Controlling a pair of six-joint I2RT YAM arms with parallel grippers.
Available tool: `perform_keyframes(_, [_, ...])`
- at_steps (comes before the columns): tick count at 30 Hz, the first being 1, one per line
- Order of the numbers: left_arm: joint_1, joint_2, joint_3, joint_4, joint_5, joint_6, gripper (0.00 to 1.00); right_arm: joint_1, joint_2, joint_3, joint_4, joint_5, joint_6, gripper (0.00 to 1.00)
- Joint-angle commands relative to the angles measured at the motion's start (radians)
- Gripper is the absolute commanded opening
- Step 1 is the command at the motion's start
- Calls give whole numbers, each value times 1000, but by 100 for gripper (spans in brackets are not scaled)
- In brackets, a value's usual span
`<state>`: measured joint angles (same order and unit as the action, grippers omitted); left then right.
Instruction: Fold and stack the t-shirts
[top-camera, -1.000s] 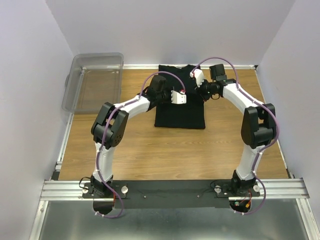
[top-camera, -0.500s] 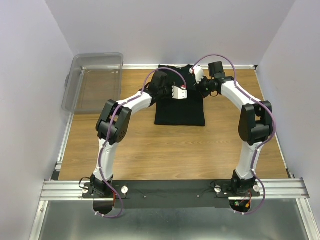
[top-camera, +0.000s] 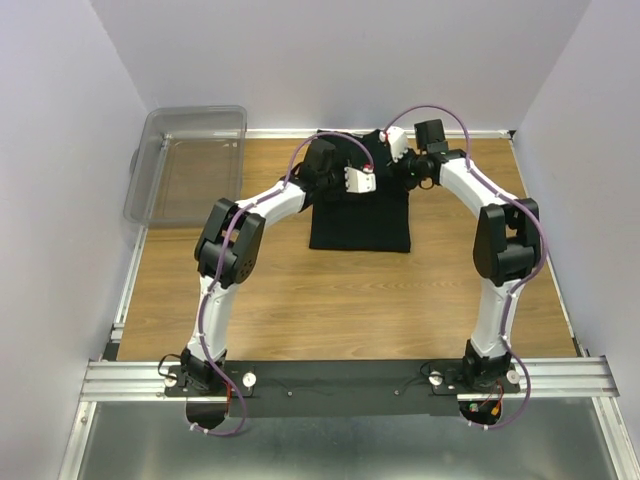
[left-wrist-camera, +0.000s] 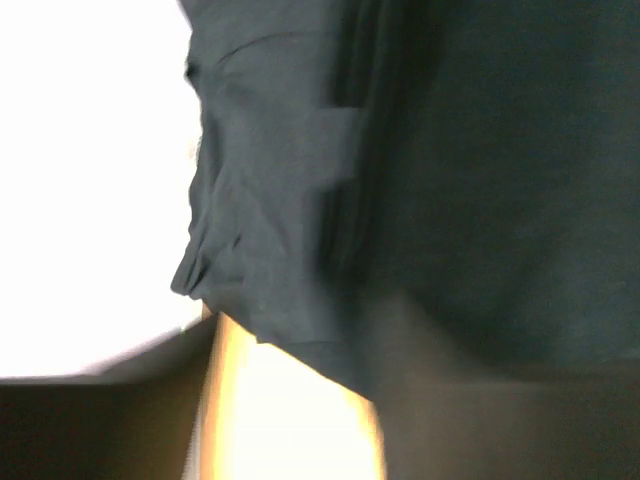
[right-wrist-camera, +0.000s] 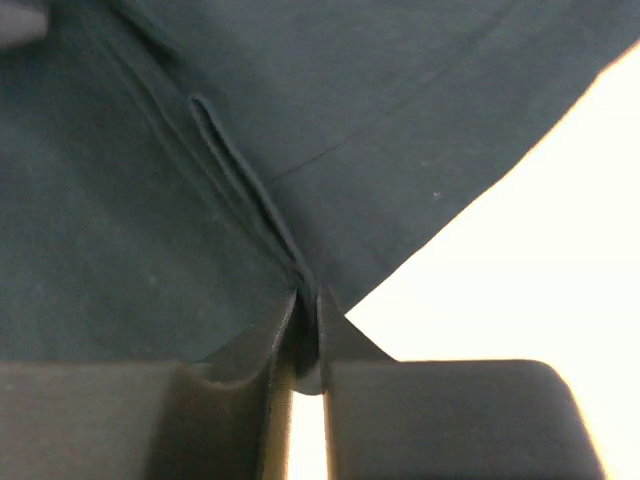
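A black t-shirt (top-camera: 360, 225) lies as a folded rectangle at the back middle of the wooden table (top-camera: 300, 300). Both grippers hover over its far half. My left gripper (top-camera: 352, 185) is over the shirt's left part. In the left wrist view its dark fingers (left-wrist-camera: 100, 430) stand wide apart around bright table, holding nothing, with the black cloth (left-wrist-camera: 450, 150) just beyond them; the gripper (left-wrist-camera: 300, 390) is open. My right gripper (top-camera: 393, 158) is near the shirt's far right. In the right wrist view it (right-wrist-camera: 305, 300) pinches a raised fold of the black cloth (right-wrist-camera: 150, 200).
A clear plastic bin (top-camera: 185, 165) sits at the back left of the table. Pale walls close in the back and both sides. An aluminium rail (top-camera: 340, 378) with the arm bases runs along the near edge.
Both grippers have moved toward the back of the table over the shirt. The shirt's near edge now lies a little farther back.
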<state>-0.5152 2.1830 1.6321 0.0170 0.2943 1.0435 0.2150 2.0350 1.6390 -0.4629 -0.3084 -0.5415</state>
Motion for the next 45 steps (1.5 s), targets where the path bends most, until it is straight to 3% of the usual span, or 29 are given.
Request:
perform_keyframes(1, [15,40,77,95,-136,-143,98,-9,59,94,26,115,121,44])
perform_keyframes(2, [23,32,103,100,-168,-196,98,-11,74,108,35,153,177,63])
perform_keyframes(3, [23,18,101,116,-200,-226,98,-14,80,119,62,181,211,76])
perform_keyframes(5, [24,-31,72,239,-285,-282,98,-20,90,146,82,201,274,84])
perform_keyframes(7, [32,-155,-39,395,-375,-351,98,-38,90,168,110,201,317,84])
perform_keyframes(10, [46,-354,-190,420,-341,-486,98,-54,44,136,107,85,309,84])
perform_keyframes(11, [49,-395,-214,388,-301,-517,99,-60,10,95,107,7,214,84])
perform_keyframes(12, [53,-466,-248,339,-164,-539,98,-62,-28,5,84,-179,145,84])
perform_keyframes(13, [53,-492,-256,202,-97,-528,98,-65,-115,-51,48,-287,56,85])
perform_keyframes(14, [49,-538,-296,157,17,-524,89,-63,-158,-95,-108,-484,-214,86])
perform_keyframes(15, [37,-563,-328,117,63,-504,85,-60,-197,-134,-190,-550,-379,86])
perform_keyframes(16, [15,-590,-369,75,72,-385,82,-51,-285,-240,-248,-584,-506,86])
perform_keyframes(17, [-74,-655,-481,25,-10,-313,82,-39,-324,-290,-287,-575,-685,87])
perform_keyframes(19, [-178,-713,-614,17,-130,-161,83,33,-395,-395,-287,-482,-758,87])
perform_keyframes(21, [-297,-761,-784,27,-225,-16,83,87,-447,-510,-203,-319,-711,86])
perform_keyframes(26, [-309,-714,-916,104,-253,-36,79,152,-490,-672,50,-97,-516,84])
perform_keyframes(35, [-264,-547,-878,216,-279,-5,72,152,-395,-712,147,8,-468,82])
perform_keyframes(41, [-235,-465,-831,247,-282,10,68,153,-342,-716,159,37,-453,74])
perform_keyframes(42, [-221,-432,-812,244,-284,10,66,152,-338,-717,159,35,-448,73])
perform_keyframes(45, [-203,-355,-741,198,-284,-8,47,150,-335,-719,159,37,-434,68])
